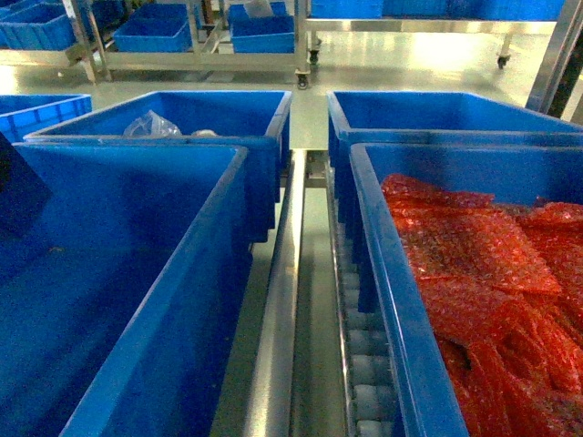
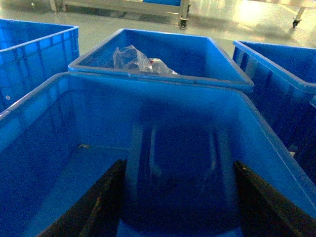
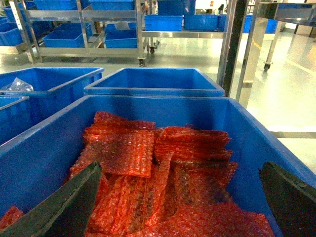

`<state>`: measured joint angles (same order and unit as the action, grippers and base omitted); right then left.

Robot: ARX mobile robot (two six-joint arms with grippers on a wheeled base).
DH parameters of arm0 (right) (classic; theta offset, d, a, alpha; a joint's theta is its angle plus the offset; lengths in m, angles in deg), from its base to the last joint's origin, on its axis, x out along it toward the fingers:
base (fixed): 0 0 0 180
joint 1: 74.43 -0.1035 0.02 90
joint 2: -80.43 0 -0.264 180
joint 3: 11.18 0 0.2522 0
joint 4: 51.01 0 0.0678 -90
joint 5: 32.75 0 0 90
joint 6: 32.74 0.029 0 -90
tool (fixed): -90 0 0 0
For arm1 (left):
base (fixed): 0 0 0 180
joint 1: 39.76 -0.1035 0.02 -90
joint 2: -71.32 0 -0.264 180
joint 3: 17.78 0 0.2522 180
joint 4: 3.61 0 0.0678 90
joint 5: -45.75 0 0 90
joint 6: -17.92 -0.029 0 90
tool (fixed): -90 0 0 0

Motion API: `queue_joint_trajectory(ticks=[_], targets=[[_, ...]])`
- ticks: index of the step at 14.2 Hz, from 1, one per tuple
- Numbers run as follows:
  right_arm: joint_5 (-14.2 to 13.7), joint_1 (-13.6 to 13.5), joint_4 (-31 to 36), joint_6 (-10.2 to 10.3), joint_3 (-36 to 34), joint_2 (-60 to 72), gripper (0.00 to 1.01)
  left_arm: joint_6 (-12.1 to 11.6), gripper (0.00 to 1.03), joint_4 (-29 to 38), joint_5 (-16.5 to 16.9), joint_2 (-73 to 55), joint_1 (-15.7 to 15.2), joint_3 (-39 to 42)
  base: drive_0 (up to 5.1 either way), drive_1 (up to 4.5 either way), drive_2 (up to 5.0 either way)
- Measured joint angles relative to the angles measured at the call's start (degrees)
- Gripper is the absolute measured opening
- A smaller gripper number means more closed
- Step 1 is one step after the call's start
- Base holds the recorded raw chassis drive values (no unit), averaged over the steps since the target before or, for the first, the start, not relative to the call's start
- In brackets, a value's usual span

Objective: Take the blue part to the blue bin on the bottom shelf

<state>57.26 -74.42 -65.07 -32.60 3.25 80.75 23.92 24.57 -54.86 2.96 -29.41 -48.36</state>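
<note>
Seen only in the left wrist view: left claw (image 2: 178, 165) with dark fingers (image 2: 98, 202) spread apart, a blurred dark-blue shape, seemingly the blue part (image 2: 177, 192), filling most of the gap. Could not tell whether clamped on it or merely around it. Hung low inside the near blue bin (image 2: 44, 133) left of the steel rail (image 1: 278, 309) of the bottom shelf (image 1: 314, 300).

Seen only in the right wrist view: right claw (image 3: 180, 168) held wide apart, gripping nothing, above red bubble-wrap bags (image 3: 128, 153). Also there, beyond the bins: steel racks (image 3: 89, 15) loaded with more blue crates, and a shiny floor (image 3: 281, 94).

Caught neither claw clearly in the head view, but laid out the whole tier: right of the rail, a pale roller track (image 1: 369, 364), then the near right bin (image 1: 392, 300) heaped with the red bags. Farther along the rail on that side, another bin (image 1: 437, 114), interior mostly hidden. Left of the rail, behind the near bin, a far left bin (image 1: 246, 155) holding a clear plastic bag (image 1: 150, 125). Stood touching end to end, with tall walls hiding most of the bin floors.
</note>
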Motion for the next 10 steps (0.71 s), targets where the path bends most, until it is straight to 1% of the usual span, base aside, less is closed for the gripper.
queue_joint_trajectory(ticks=[1,2,3,6,7,8,10], targets=[[0.0,0.0,0.0,0.0,0.0,0.0,0.98,0.0,0.72,-0.1,0.0,0.0,0.0,0.0,0.0,0.00,0.0],[0.0,0.0,0.0,0.0,0.0,0.0,0.98,0.0,0.87,-0.1,-0.1,0.0,0.0,0.0,0.0,0.00,0.0],[0.0,0.0,0.0,0.0,0.0,0.0,0.98,0.0,0.99,-0.1,-0.1,0.0,0.0,0.0,0.0,0.00,0.0],[0.0,0.0,0.0,0.0,0.0,0.0,0.98,-0.2,0.98,0.5,-0.1,0.0,0.0,0.0,0.0,0.00,0.0],[0.0,0.0,0.0,0.0,0.0,0.0,0.98,-2.2,0.86,10.0,1.1,-1.3,-0.9,2.1,0.0,0.00,0.0],[0.0,0.0,0.0,0.0,0.0,0.0,0.98,-3.8,0.73,12.7,2.1,0.9,-1.9,4.9,0.0,0.00,0.0],[0.0,0.0,0.0,0.0,0.0,0.0,0.98,-4.9,0.48,10.4,3.6,6.8,-3.7,8.3,0.0,0.00,0.0]])
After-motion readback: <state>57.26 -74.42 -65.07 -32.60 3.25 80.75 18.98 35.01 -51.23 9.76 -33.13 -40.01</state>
